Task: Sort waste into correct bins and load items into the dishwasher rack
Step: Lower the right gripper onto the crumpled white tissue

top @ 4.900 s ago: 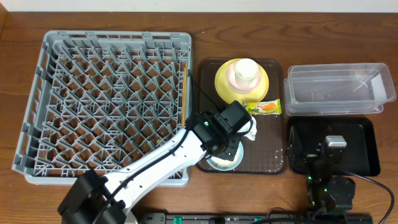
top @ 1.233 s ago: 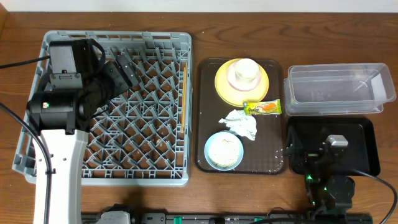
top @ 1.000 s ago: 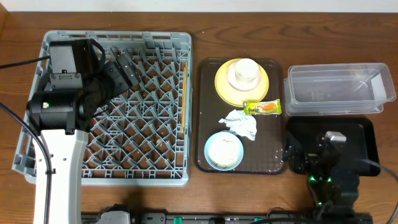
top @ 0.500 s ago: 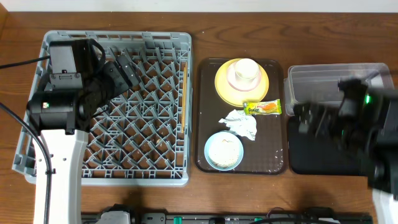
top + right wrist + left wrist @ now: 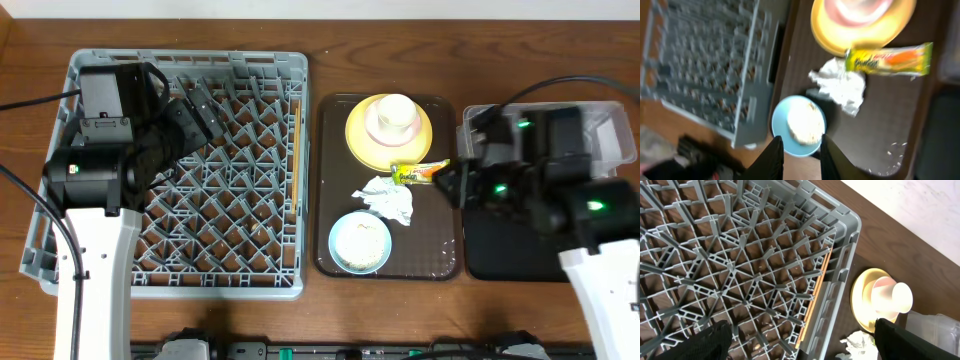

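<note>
Table (image 5: 320,320): brown wood, pale wall behind.
Rack (image 5: 100,270): left, chopsticks (image 5: 296,130) inside.
Brown tray (image 5: 435,255): plate (image 5: 362,140), bowl (image 5: 360,243), tissue (image 5: 390,198), wrapper (image 5: 422,172).
Left gripper (image 5: 800,340): jaws wide.
Right gripper (image 5: 799,150): jaws narrow, empty.

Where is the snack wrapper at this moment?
In the overhead view, the snack wrapper lies on the brown tray, right side, between the yellow plate and the tissue.

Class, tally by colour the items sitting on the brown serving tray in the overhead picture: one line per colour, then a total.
Yellow: 1, the plate
Pale pink-white: 1, the cup standing on the plate
Light blue: 1, the bowl, with pale food in it
White: 1, the crumpled tissue
Green-and-orange: 1, the snack wrapper
Total: 5
</note>
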Robot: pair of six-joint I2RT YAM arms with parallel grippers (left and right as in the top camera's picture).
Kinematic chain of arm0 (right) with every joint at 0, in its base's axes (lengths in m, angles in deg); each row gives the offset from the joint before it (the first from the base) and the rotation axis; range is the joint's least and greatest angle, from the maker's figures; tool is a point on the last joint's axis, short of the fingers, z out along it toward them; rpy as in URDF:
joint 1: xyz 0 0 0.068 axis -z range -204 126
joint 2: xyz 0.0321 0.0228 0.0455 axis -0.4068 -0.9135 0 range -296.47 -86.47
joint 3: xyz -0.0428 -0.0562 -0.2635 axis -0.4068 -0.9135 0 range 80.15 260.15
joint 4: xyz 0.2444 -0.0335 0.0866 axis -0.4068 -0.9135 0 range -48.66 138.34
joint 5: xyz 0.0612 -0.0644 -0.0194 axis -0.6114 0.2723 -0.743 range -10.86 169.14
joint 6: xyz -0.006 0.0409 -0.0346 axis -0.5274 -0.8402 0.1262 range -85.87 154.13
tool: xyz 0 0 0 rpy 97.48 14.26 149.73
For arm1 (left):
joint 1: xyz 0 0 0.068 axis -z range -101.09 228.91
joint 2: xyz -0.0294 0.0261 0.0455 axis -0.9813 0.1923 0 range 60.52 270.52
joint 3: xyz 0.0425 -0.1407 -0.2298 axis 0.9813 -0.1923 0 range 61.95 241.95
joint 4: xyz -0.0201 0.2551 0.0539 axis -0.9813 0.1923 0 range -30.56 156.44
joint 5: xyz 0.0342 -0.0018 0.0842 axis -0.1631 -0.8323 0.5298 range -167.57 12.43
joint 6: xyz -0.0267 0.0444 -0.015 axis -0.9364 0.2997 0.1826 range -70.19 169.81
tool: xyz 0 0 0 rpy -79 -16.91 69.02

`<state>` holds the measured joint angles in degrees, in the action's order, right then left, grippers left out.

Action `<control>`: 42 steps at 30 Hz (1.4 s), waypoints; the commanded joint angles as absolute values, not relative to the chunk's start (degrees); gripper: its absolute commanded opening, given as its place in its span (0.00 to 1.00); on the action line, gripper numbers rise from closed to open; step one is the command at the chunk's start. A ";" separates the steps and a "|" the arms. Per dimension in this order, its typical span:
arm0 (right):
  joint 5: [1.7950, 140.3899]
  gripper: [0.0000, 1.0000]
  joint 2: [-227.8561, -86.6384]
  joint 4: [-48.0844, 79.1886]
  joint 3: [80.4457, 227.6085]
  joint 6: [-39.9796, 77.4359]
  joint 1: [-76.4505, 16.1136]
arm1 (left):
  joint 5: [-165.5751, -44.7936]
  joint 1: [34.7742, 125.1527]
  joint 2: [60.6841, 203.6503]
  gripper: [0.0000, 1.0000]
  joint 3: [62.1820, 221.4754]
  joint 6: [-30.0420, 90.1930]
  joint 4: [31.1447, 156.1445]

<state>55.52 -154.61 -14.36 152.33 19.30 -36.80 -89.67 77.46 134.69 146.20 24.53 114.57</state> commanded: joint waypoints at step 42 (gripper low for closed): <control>84.06 0.52 -168.16 37.68 117.19 10.73 -55.14 | -90.02 77.22 134.78 0.93 146.57 25.12 114.68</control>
<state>82.51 -165.61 36.85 117.45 13.55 -54.72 -89.67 77.46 134.67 146.20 24.56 114.62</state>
